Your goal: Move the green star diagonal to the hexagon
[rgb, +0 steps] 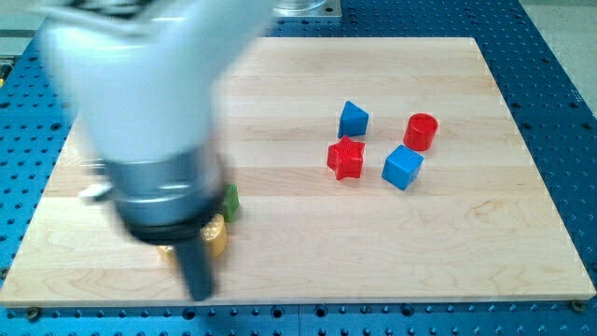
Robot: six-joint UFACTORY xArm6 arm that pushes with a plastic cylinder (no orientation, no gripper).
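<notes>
My arm fills the view's left, blurred, and its dark rod ends at my tip (200,293) near the board's bottom edge. A green block (230,201), mostly hidden by the arm, peeks out just right of it; its shape cannot be made out. A yellow block (215,238), also partly hidden, lies just below the green one, touching the rod's right side. My tip is below and slightly left of both. No hexagon shape can be made out.
A blue block (354,119), a red star (345,158), a blue cube (402,166) and a red cylinder (421,132) cluster at the view's right centre. The wooden board (466,252) lies on a blue perforated table (560,93).
</notes>
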